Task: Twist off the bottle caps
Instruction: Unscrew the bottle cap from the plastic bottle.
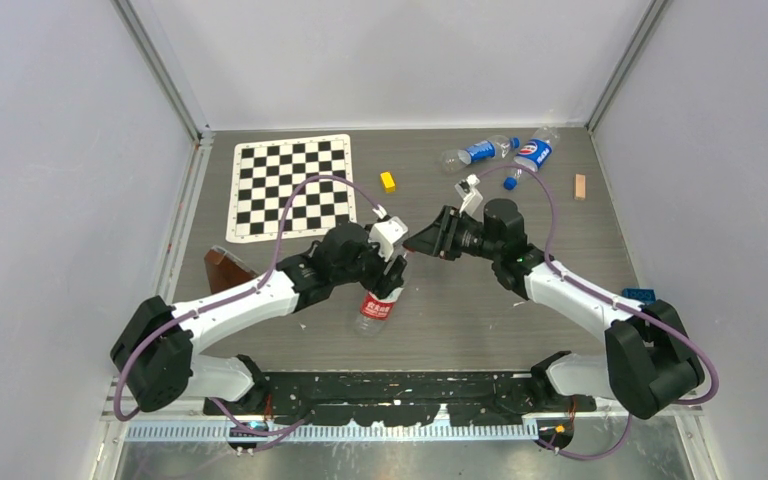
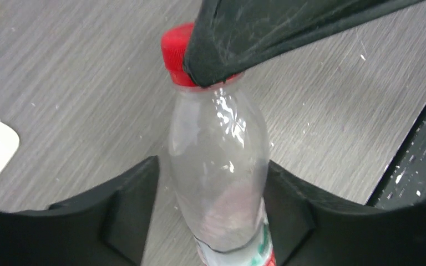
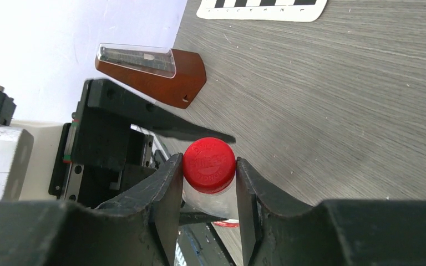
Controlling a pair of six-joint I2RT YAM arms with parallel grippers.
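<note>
Right jaws clamped on red cap (image 3: 209, 164). Left jaws open around the bottle (image 2: 219, 149) body, over mid-tabletop (image 1: 480, 320). Watch for this: the thin wall may buckle or spin in your left grip, so the bottle turns with the cap.

Grey wood-grain table (image 1: 460, 300), checkerboard mat (image 1: 291, 187) far left, yellow block (image 1: 388, 181), two blue-label bottles (image 1: 478, 152) (image 1: 534, 152) lying far right, blue caps on
</note>
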